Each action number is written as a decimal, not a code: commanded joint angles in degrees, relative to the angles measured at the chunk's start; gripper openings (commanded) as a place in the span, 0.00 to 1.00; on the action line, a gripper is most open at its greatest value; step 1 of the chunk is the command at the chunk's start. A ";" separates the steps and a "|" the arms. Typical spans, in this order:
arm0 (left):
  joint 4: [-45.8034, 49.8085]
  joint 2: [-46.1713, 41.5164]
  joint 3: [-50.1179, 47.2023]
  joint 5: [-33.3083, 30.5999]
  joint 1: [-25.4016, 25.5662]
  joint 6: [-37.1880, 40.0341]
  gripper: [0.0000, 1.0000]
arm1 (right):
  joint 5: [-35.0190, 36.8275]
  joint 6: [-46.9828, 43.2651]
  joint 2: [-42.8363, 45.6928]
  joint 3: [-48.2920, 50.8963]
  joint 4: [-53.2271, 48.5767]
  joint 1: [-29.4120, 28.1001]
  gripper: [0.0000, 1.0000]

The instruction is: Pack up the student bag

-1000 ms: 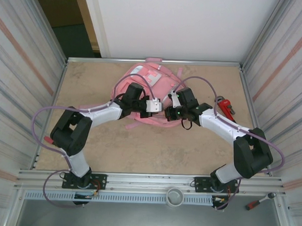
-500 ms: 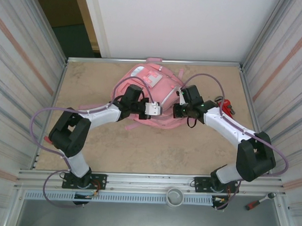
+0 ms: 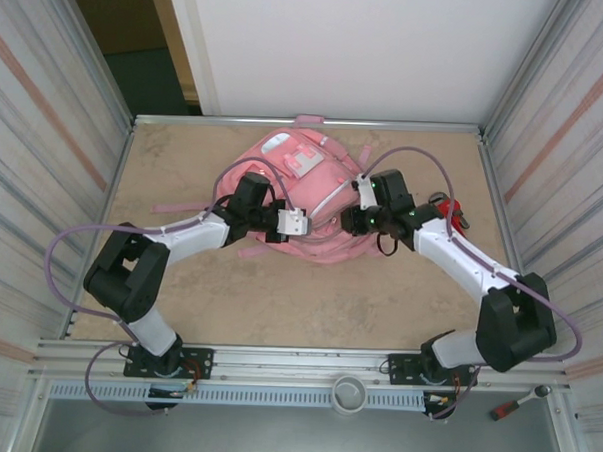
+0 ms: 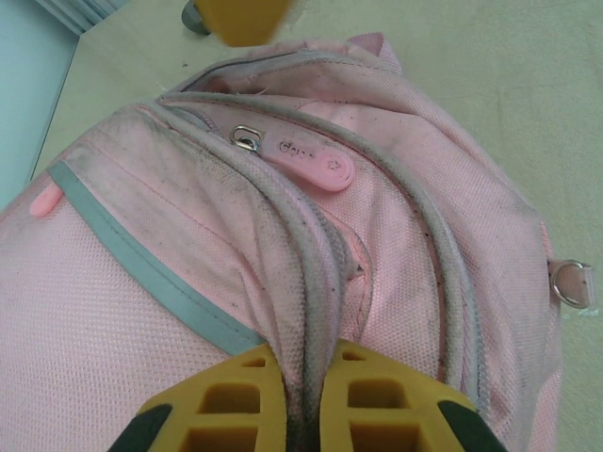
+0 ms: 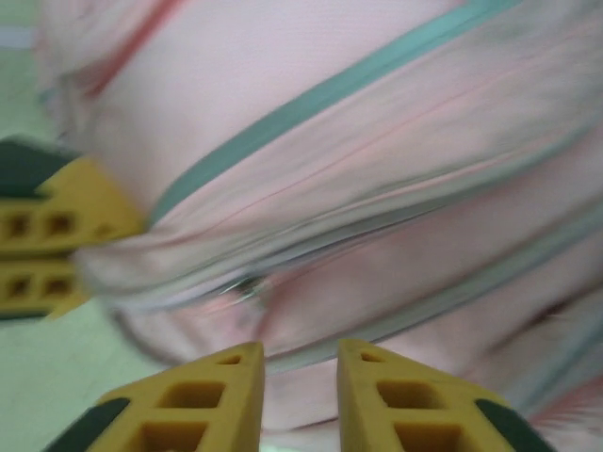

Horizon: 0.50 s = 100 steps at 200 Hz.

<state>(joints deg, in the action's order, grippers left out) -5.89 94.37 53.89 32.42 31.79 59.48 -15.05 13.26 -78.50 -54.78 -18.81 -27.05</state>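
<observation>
My arms, bodywork
I note left arm (image 3: 186, 236), right arm (image 3: 450, 255): white links, black joints, looping purple cables (image 3: 66, 241); left gripper (image 4: 301, 358), right gripper (image 5: 300, 356): yellow latticed fingers (image 4: 226, 410).

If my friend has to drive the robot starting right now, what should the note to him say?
Left gripper: shut, pinching a seam ridge of the student bag.
Right gripper: jaws a little apart at the bag's side; the blurred view shows nothing gripped.
Bag: lies on the far middle of the table, between both arms.
Done: one grip on the bag.
Left: probably open a pocket, put things in, zip it.
</observation>
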 commanded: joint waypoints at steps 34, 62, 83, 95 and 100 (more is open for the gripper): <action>1.39 -1.20 -0.79 2.88 -0.33 -2.70 0.00 | -9.79 -1.15 -0.77 2.87 7.56 -0.08 0.43; 1.32 -1.53 -1.04 2.99 -0.35 -2.75 0.00 | -10.04 -1.65 -3.82 2.67 10.28 -0.71 0.40; 1.14 -1.55 -0.98 3.10 -0.36 -2.88 0.00 | -10.18 -1.70 -6.04 2.06 10.72 -0.81 0.39; 1.14 -1.47 -0.82 3.17 -0.39 -2.88 0.00 | -9.74 -1.36 -7.35 2.05 10.66 -0.81 0.40; 1.14 -1.51 -0.74 3.17 -0.39 -2.96 0.00 | -9.26 -1.30 -7.85 2.09 10.47 -0.92 0.40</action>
<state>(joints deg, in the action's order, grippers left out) -6.09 94.37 53.87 33.06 31.55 58.46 -24.08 12.80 -84.09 -52.14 -9.56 -27.53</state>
